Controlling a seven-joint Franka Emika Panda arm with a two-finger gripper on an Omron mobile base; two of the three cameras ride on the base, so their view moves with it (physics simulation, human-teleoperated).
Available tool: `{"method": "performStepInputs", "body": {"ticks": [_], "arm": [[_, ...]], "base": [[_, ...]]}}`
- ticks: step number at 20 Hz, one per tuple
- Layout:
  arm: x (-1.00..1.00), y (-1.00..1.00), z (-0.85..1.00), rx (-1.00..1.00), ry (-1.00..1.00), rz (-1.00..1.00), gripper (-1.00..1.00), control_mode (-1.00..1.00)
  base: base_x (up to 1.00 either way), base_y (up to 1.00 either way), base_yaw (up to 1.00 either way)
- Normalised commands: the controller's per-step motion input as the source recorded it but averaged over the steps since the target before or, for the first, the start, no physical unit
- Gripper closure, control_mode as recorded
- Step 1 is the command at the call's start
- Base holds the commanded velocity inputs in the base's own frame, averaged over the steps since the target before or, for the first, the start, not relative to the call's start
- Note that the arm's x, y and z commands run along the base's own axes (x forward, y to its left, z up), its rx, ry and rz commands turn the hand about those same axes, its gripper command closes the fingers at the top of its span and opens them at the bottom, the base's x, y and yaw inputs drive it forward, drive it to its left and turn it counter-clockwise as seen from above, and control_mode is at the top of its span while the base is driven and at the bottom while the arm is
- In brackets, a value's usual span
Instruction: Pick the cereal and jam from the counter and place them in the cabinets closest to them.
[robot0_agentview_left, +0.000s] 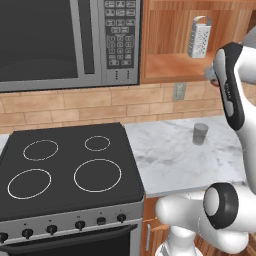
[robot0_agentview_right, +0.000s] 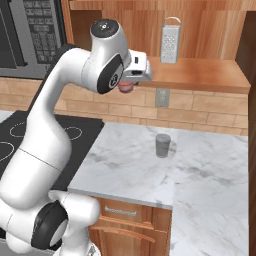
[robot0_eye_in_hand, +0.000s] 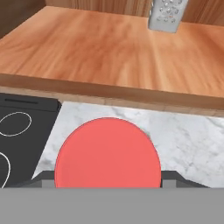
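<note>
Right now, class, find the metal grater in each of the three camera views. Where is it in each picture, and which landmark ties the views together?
Left base view: the grater stands upright at the upper right, on the cabinet shelf.
Right base view: grater at the top, right of centre, on the same shelf.
Hand view: grater at the top edge, cut off above.
Shared landmark: the cabinet shelf.

The gripper holds the jam level with the front edge of the open cabinet shelf. Ahead of the jaws the shelf boards lie bare. A metal grater stands upright at the back, ahead and to the right. Below, a grey cup stands on the counter.
</note>
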Motion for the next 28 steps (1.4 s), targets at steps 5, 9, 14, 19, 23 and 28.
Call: {"method": "performStepInputs", "body": {"ticks": [5,9,14,19,23,28], "arm": [[0.01,0.04,0.09,0.00,-0.05,0.00,1.00,-1.00],[0.00,0.00,0.00,0.00,-0.05,0.00,1.00,-1.00],[0.25,0.07,0.00,0.00,-0.07,0.00,1.00,-1.00],[0.31,0.15,0.04,0.00,-0.03,0.00,1.00,-1.00],[0.30,0.14,0.12,0.00,-0.01,0.00,1.00,-1.00],[0.22,0.01,0.15,0.01,0.03,0.00,1.00,-1.00]], "base": [[0.00,0.00,0.00],[0.00,0.00,0.00],[0.00,0.00,0.00],[0.00,0.00,0.00],[0.00,0.00,0.00],[0.00,0.00,0.00]]}}
